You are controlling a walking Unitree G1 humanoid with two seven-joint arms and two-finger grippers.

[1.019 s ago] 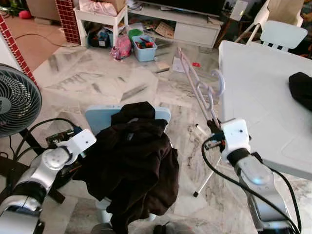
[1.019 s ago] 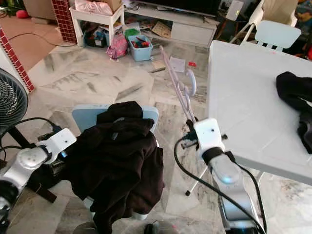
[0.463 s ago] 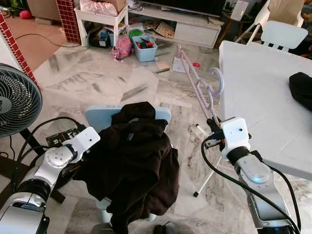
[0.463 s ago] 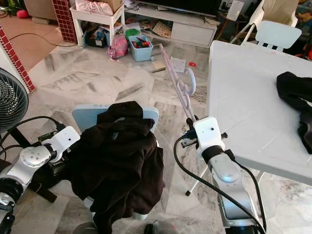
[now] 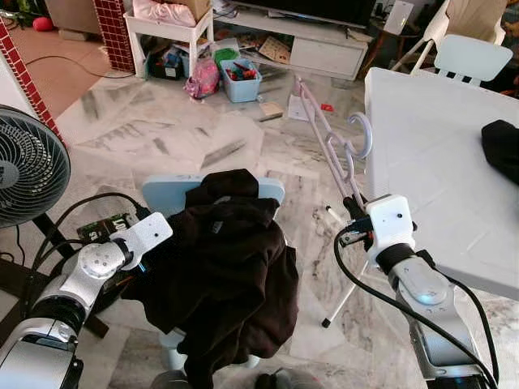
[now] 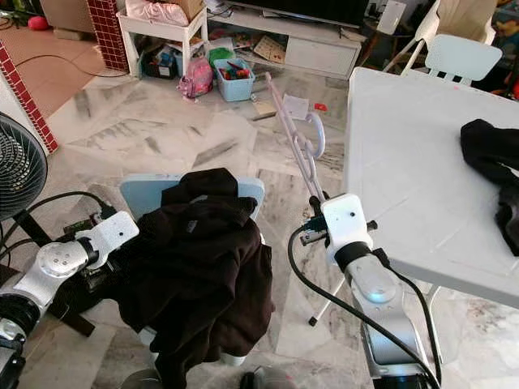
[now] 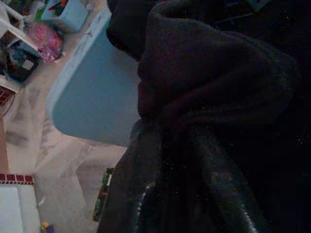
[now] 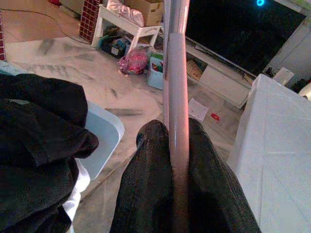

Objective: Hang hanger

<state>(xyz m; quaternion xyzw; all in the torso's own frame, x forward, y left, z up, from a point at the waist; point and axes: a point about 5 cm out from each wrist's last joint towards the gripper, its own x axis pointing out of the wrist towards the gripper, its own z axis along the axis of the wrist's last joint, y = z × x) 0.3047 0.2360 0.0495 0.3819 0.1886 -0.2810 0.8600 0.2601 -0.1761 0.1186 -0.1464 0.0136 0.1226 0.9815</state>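
A pale pink plastic hanger (image 5: pixel 331 139) sticks up and away from my right gripper (image 5: pixel 355 212), its hook (image 5: pixel 362 134) near the white table's edge. The right wrist view shows both black fingers (image 8: pixel 146 184) clamped on the hanger's bar (image 8: pixel 176 97). A dark brown jacket (image 5: pixel 223 275) is draped over a light blue chair (image 5: pixel 166 194) in front of me. My left arm (image 5: pixel 97 263) reaches in from the left, and my left gripper (image 7: pixel 172 141) presses against the jacket's folds at its left side. That wrist view is very dark.
A white table (image 5: pixel 430 170) stands at the right with a black cloth (image 5: pixel 503 150) on it and a white chair (image 5: pixel 470 57) behind. A fan (image 5: pixel 28 166) and cables sit at the left. Toy bins (image 5: pixel 241 81) and a low white shelf line the far wall.
My left arm has moved right, closer into the jacket's side. The right gripper and hanger have hardly moved.
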